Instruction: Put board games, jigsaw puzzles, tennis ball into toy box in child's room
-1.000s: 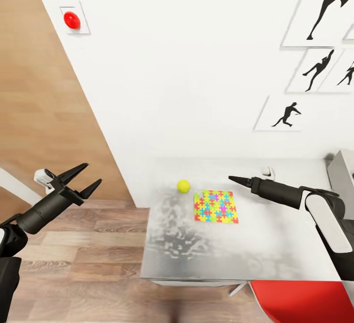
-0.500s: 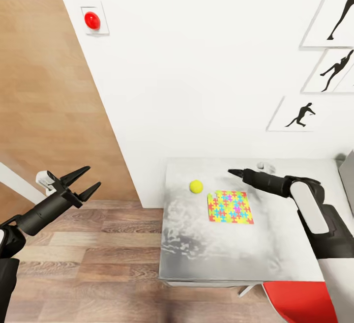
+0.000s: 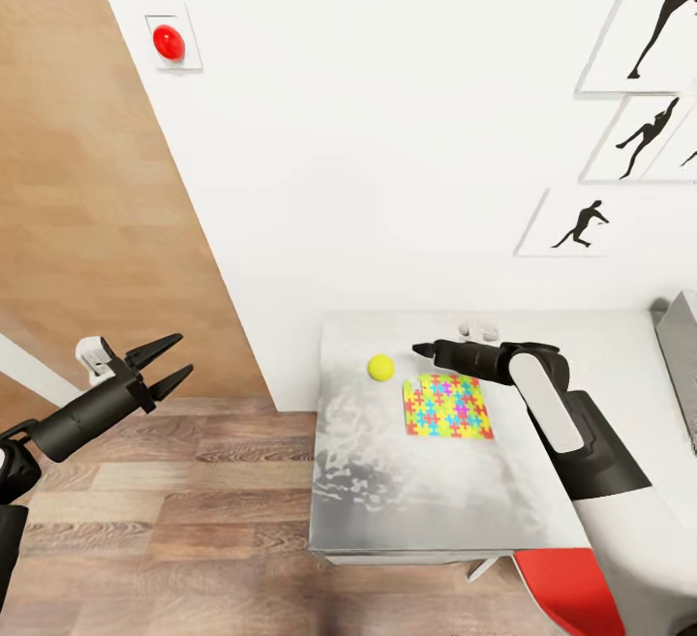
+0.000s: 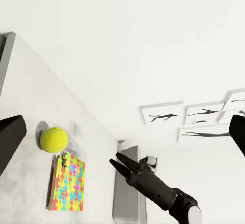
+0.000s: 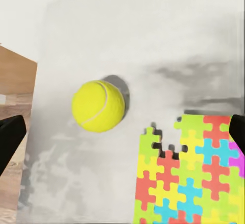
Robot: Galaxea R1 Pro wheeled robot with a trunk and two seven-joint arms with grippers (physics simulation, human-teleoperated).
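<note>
Left hand: the left hand (image 3: 166, 365) hangs over the wood floor (image 3: 174, 510), well away from the counter; its two fingers are spread wide and hold nothing

Red button: a red button (image 3: 168, 42) sits high on the white wall (image 3: 387, 133); it is not a toy

Counter: the counter (image 3: 426, 491) is pale grey and stands against the wall

Tennis ball: the tennis ball (image 3: 380, 367) lies on the counter near the back edge, just beside the puzzle's corner; nothing holds it; the right wrist view shows it close and free (image 5: 98, 106)

Jigsaw puzzle: one jigsaw puzzle (image 3: 447, 406) lies flat on the counter, just right of the ball

Right hand: the right hand (image 3: 422, 350) reaches over the counter, near the ball but apart from it; its tips show far apart at the edges of the wrist view, so it looks wide and holds nothing

Toy box: a grey edge at the far right (image 3: 678, 365) may be the toy box; I cannot tell for sure

Task so far: the ball and this puzzle are not yet in the box; I judge the ball is the next thing to grab; the other toys I cannot speak for
</note>
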